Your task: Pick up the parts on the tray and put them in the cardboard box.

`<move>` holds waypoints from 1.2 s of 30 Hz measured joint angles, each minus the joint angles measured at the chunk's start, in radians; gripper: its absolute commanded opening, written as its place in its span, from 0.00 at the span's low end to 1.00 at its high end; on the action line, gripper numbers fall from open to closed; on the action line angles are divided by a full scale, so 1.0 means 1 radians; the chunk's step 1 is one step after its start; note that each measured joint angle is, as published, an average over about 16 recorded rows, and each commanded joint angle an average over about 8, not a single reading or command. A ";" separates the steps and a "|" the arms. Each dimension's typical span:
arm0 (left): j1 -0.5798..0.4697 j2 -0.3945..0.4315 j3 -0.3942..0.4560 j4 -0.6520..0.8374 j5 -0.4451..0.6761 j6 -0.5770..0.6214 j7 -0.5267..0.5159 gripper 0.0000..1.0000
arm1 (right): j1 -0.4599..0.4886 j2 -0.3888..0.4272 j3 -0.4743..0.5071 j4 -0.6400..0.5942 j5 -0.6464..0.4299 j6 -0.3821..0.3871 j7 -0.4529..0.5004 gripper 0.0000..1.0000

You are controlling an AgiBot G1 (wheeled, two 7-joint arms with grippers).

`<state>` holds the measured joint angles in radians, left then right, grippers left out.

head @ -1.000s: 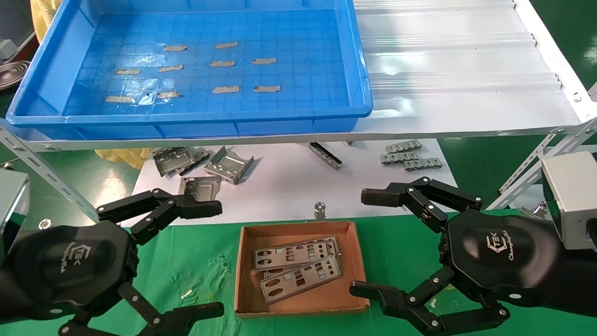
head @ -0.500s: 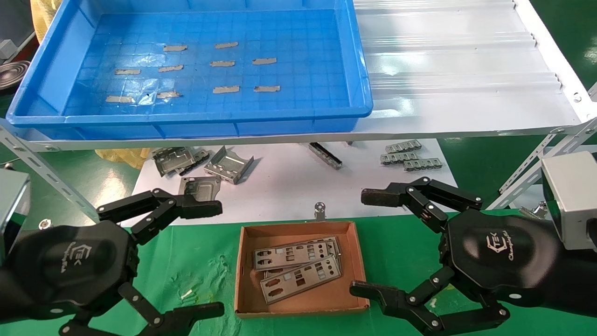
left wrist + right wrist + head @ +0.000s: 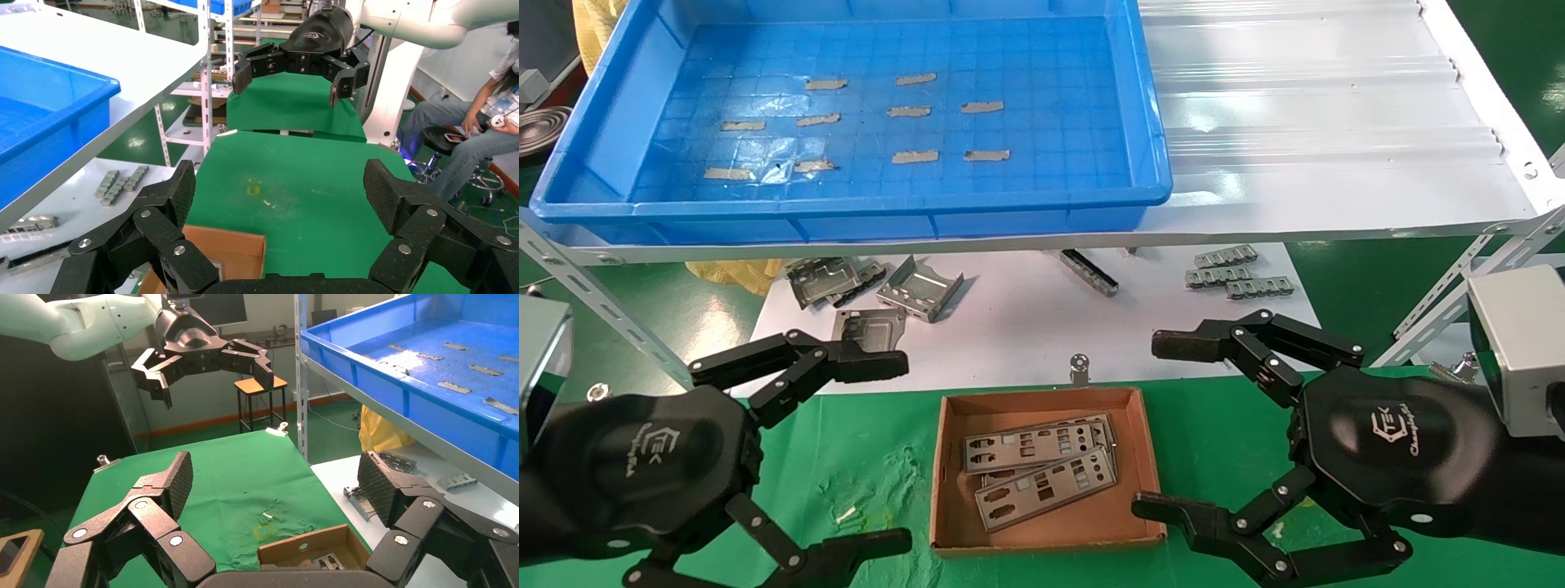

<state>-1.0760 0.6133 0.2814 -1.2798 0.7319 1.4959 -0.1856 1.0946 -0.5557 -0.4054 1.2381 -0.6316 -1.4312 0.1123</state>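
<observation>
The blue tray (image 3: 1148, 122) sits on the upper white shelf; its gridded floor holds only short grey tape strips. Several punched silver-grey parts (image 3: 1042, 474) lie stacked inside the brown cardboard box (image 3: 1140, 441) on the green cloth at the front centre. My left gripper (image 3: 891, 453) hangs open to the left of the box, holding nothing. My right gripper (image 3: 1160, 429) hangs open to the right of the box, also holding nothing. The left wrist view shows a corner of the box (image 3: 235, 248); the right wrist view shows the box (image 3: 306, 545) below the open jaws and the tray (image 3: 428, 386).
Folded grey brackets (image 3: 878, 290) and small ridged strips (image 3: 1234, 273) lie on the lower white sheet (image 3: 1026, 327) behind the box. A metal clip (image 3: 1079, 367) sits at the cloth's edge. Slanted shelf struts (image 3: 592, 302) flank both sides.
</observation>
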 measured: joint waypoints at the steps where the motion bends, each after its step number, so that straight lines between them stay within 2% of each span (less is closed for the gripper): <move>1: 0.000 0.000 0.000 0.000 0.000 0.000 0.000 1.00 | 0.000 0.000 0.000 0.000 0.000 0.000 0.000 1.00; 36: 0.000 0.000 0.000 0.000 0.000 0.000 0.000 1.00 | 0.000 0.000 0.000 0.000 0.000 0.000 0.000 1.00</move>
<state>-1.0761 0.6133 0.2814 -1.2797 0.7319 1.4959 -0.1856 1.0946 -0.5557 -0.4054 1.2381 -0.6316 -1.4312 0.1123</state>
